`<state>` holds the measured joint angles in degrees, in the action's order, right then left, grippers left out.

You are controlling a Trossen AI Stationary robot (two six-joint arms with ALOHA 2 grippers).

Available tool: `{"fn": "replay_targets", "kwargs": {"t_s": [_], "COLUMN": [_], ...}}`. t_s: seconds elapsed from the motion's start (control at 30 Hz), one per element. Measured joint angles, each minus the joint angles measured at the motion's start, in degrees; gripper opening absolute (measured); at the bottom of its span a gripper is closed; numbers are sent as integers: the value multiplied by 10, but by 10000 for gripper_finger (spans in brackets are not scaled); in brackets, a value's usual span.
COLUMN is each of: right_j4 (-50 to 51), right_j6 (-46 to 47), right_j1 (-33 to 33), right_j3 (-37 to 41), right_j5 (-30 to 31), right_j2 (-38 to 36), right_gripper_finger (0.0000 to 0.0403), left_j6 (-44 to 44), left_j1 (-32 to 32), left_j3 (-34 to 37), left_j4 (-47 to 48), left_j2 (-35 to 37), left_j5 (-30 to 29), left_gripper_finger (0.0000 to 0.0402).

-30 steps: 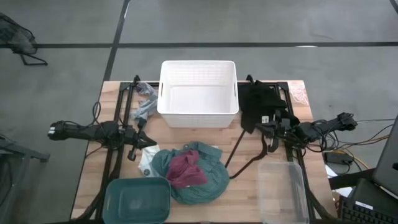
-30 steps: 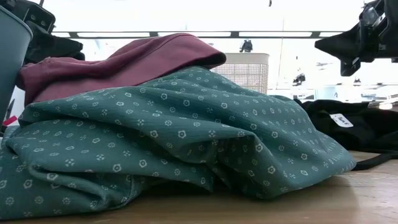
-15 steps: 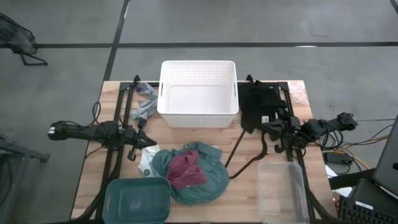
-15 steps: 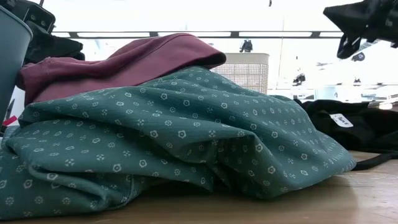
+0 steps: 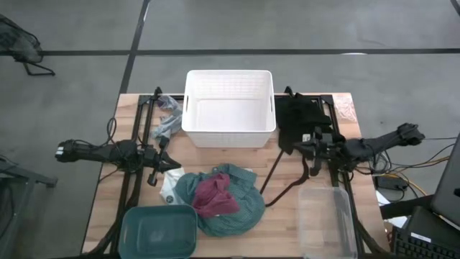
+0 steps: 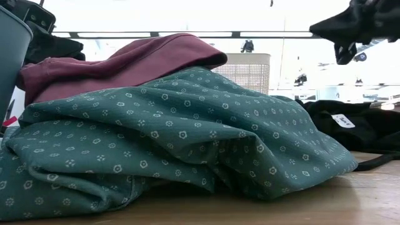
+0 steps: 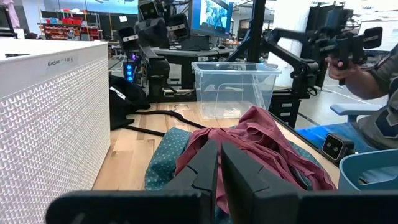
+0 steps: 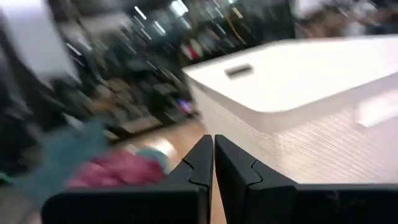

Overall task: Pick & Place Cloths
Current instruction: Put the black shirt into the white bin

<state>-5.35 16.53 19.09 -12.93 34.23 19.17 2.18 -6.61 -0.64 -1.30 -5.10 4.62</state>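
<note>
Left claw (image 5: 164,162): mine, parked at the table's left edge, fingers pressed together on nothing, just beside the cloth heap; it has not stirred over the last second.
Grey rag (image 5: 167,124): crumpled left of the white basket (image 5: 230,137), untouched.
Teal cloth (image 5: 241,205): heaped front and centre, beside the teal bin (image 5: 158,229).
Maroon cloth (image 5: 214,196): lying on top of the teal one.
Black garment (image 5: 302,119): spread right of the white basket, none of it lifted.
Right claw (image 5: 310,149): fingers clenched, empty, raised over the garment's near edge; in the last half second my right arm has stretched straighter and the claw has swung back toward the garment.
Meaning: I judge no cloth is grasped or binned yet.
</note>
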Motion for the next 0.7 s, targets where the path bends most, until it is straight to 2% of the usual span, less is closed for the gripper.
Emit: {"fn": "replay_targets", "kwargs": {"t_s": [0.2,0.33,0.53,0.7], "right_j4": [338,536,658,682], "right_j6": [88,197,249,231], "right_j1": [-1,-19,-102,-211], "right_j3": [-190,-301,-398,-431], "right_j5": [119,148,134,46], "right_j2": [108,170,238,281], "right_gripper_finger": [74,129,212,251], "left_j6": [0,0,0,0], "left_j1": [0,0,0,0], "left_j3": [0,0,0,0], "left_j4": [0,0,0,0], "left_j2": [0,0,0,0], "left_j5": [0,0,0,0], "left_gripper_finger": [26,26,26,26]}}
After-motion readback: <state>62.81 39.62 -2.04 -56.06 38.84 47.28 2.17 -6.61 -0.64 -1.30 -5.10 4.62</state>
